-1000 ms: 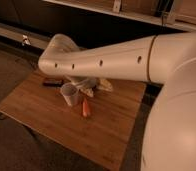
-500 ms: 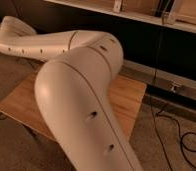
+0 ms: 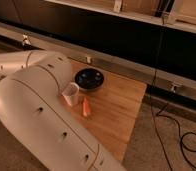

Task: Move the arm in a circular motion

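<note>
Swung leftward, the arm [image 3: 41, 115] uncovers cup [image 3: 70, 94] and bowl [image 3: 89, 78]; jaws off-frame.

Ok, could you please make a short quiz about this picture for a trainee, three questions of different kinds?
1. True or false: the white cup stands on the wooden table beside the dark bowl.
2. The orange carrot-like item lies: A) inside the bowl, B) on the table near the cup, C) on the floor.
3. Short answer: is the claw of the arm in view?

Key: 1 true. 2 B. 3 no; the arm runs out past the left edge, so the claw is out of view.
</note>
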### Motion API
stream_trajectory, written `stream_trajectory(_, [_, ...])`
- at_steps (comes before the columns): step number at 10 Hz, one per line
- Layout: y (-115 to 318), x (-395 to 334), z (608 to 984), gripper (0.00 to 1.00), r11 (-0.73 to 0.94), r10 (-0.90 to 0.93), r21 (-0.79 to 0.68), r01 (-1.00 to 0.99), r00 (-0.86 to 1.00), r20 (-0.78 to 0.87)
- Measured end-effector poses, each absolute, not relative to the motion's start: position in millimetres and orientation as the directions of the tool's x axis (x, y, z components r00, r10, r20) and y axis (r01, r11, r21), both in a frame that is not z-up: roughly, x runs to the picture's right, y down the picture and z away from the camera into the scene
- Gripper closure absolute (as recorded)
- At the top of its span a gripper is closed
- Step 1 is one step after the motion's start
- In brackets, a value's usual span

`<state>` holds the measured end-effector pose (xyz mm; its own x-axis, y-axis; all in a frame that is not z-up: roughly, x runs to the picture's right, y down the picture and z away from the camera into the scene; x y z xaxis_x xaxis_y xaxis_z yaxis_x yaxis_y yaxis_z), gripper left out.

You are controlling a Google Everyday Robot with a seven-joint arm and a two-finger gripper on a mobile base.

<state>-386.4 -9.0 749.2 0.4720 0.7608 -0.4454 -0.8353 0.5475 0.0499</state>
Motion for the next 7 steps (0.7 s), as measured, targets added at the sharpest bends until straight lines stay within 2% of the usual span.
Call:
stream_trajectory(2, [45.9, -401.6, 721.5, 0.35, 0.588, 0.67, -0.092, -0.804, 0.547, -0.502])
stream_trajectory(4, [82.7, -365.5, 678.0, 0.35, 0.59, 0.618, -0.15, -0.793, 0.563, -0.549])
stream_trajectory(6, [91.1, -287.0, 650.5, 0.35, 0.558, 0.645, -0.078, -0.826, 0.49, -0.586])
stream_trajectory(7, [86.7, -211.2, 640.9, 0.35, 0.504, 0.697, 0.028, -0.863, 0.387, -0.603])
